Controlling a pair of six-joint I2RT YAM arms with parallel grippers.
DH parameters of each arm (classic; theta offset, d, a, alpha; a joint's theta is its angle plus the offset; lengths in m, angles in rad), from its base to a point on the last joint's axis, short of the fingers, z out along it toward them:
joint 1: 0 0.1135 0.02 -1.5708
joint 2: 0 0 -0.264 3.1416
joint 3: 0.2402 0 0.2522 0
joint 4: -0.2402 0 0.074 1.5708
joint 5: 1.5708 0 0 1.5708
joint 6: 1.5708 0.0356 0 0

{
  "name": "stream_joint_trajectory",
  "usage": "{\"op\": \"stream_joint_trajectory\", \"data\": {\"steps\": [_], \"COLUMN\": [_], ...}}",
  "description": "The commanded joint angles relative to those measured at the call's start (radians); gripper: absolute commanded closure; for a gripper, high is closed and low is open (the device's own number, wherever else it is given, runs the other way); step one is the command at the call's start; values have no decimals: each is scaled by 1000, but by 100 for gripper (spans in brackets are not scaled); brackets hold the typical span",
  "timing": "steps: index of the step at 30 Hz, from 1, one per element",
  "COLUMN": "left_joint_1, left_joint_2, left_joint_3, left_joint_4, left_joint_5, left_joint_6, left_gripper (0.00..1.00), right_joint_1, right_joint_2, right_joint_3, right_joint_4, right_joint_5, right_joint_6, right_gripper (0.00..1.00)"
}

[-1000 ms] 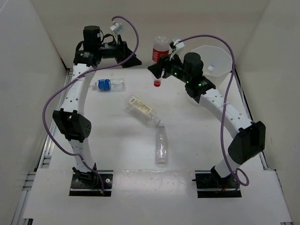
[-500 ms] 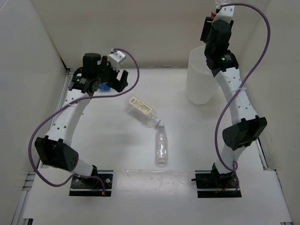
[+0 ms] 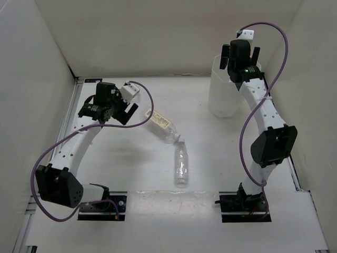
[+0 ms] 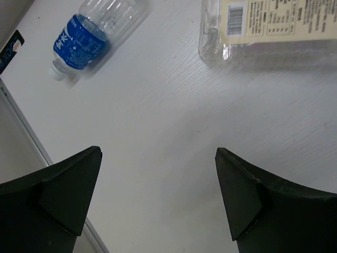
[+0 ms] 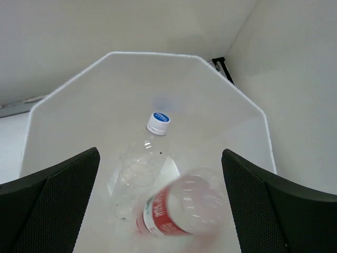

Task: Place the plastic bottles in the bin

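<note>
White walls [image 5: 105, 26] — blurred red-labelled bottle [image 5: 181, 213] in bin [image 5: 68, 105]

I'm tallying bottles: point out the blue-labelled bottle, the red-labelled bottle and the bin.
blue-labelled bottle [image 4: 80, 45]: left wrist view, on its blue label.
red-labelled bottle [image 5: 158, 219]: right wrist view, on its red label.
bin [image 5: 73, 121]: right wrist view, on its inner wall.

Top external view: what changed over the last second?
The right end effector carried the red-labelled bottle up over the bin and released it inside; it is now open. The left end effector swung from the back wall toward the centre, open and empty. The yellowish-labelled bottle and the unlabelled table bottle stayed put.
</note>
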Motion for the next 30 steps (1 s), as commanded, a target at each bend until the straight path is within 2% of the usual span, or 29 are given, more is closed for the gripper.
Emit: {"op": "stream_joint_trajectory", "data": {"steps": [1,5,7,9,11,12,13,14,16,20,26,30], "left_joint_1": [-6,-6,-6,4,32,42,70,84,122,171,207,217], "left_joint_2": [-54,-73,-95,-106,-117,-126,-126,-126,-126,-146,-177,-212], "left_joint_3": [-40,-78,-107,-141,-167,-181,-207,-221,-254,-287,-307,-342], "left_joint_4": [-5,-16,-16,-16,-16,-25,-25,-25,-25,-25,-25,-25], "left_joint_5": [-61,-96,-127,-157,-167,-167,-167,-176,-186,-187,-137,-128], "left_joint_6": [29,42,52,52,52,52,52,43,31,10,-24,-24], "left_gripper": [0,0,0,0,0,0,0,0,0,0,0,0], "right_joint_1": [1,86,184,305,395,417,435,477,521,648,696,710], "right_joint_2": [-101,-182,-245,-299,-320,-333,-333,-343,-354,-325,-175,-120], "right_joint_3": [1,-14,-44,-118,-187,-219,-258,-346,-438,-566,-608,-663], "right_joint_4": [14,23,23,-14,-160,-210,-251,-302,-313,-322,-313,-313], "right_joint_5": [-12,-3,6,6,-45,-79,-149,-171,-204,-309,-515,-462], "right_joint_6": [-4,-74,-151,-158,-67,67,124,173,284,373,390,436], "right_gripper": [0,0,0,0,0,0,0,0,0,0,0,0]}}
